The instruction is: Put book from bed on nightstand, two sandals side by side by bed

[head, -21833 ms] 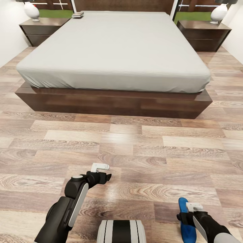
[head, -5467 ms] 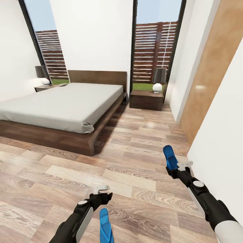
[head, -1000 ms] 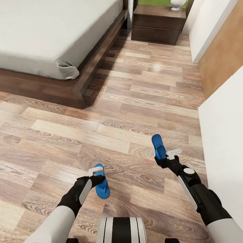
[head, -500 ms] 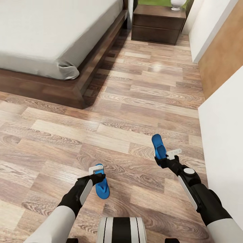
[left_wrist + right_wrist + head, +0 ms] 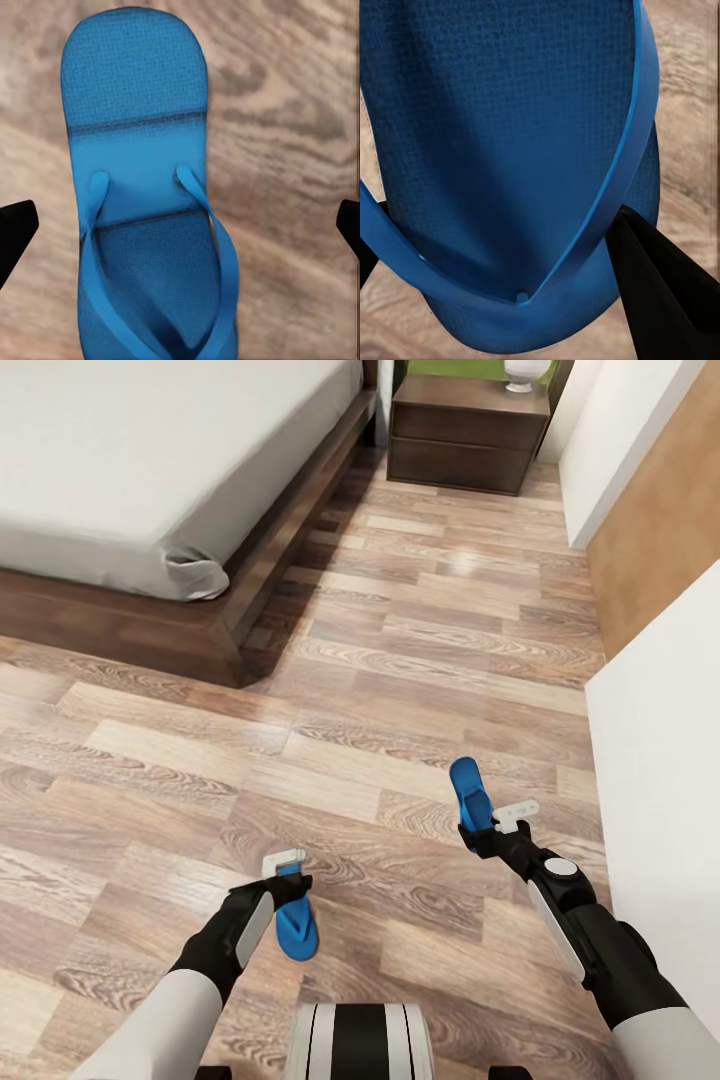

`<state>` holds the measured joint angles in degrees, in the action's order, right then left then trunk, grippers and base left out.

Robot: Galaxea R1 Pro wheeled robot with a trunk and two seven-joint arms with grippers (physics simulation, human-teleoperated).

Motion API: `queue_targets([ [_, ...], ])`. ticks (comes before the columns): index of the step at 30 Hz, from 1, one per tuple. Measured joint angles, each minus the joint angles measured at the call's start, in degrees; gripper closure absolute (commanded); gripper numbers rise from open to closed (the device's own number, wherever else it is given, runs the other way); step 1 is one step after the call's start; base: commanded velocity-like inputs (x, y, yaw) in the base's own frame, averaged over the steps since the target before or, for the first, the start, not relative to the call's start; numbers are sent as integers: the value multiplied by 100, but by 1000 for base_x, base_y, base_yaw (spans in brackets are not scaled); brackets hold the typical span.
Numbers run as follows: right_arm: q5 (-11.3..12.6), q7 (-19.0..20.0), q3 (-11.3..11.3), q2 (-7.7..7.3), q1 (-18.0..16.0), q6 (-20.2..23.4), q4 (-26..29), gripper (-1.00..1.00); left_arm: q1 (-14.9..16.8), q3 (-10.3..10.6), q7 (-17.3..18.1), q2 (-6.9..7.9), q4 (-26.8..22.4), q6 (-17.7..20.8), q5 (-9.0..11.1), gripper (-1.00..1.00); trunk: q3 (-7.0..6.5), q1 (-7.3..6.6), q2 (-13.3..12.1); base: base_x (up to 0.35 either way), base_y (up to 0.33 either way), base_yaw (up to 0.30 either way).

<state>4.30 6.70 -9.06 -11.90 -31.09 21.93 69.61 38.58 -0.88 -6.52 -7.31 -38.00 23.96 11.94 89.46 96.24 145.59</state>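
since a second ago the whole head view has slid a little, so the base is rolling; the arms keep their pose over the floor. left gripper stands spread wide above one sandal, which lies flat on the planks directly beneath it, long axis running along the fingers, touching neither. its fingers sit well clear on either side of that sandal. right gripper is pinched on the second sandal at the toe end, heel pointing away from the wrist. this sandal is held off the floor, so the left one looks due for pickup next.
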Motion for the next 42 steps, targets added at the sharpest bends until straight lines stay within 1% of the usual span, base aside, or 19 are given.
queue_targets([
  [4,1,0,0,0,0,-1,1,100,0,-2,-33,-13,2,-5,2,-100,0,1,0,13,-9,0],
  [9,-1,0,0,0,0,-1,0,100,0,-10,-67,-3,38,-191,12,-100,110,14,6,1,-1,0],
  [14,0,0,0,0,0,-1,0,100,0,-15,-219,12,25,-237,23,-100,221,27,13,0,0,0],
  [17,2,0,2,0,0,-1,1,100,-2,-15,-323,7,16,-244,21,-100,222,26,13,0,0,0],
  [21,0,0,4,0,0,-1,1,100,-3,-8,-325,-4,8,-251,11,-100,222,26,13,-9,-1,0],
  [27,-1,0,9,0,0,0,2,100,-6,-5,-327,-12,7,-245,3,-100,222,28,13,-162,-69,0],
  [34,-1,0,9,0,0,-1,1,100,-7,-7,-328,-12,5,-245,2,-100,222,26,13,-22,-9,0],
  [42,-2,0,9,0,0,0,0,100,-7,-8,-328,-5,5,-235,9,-100,398,47,24,0,0,0],
])
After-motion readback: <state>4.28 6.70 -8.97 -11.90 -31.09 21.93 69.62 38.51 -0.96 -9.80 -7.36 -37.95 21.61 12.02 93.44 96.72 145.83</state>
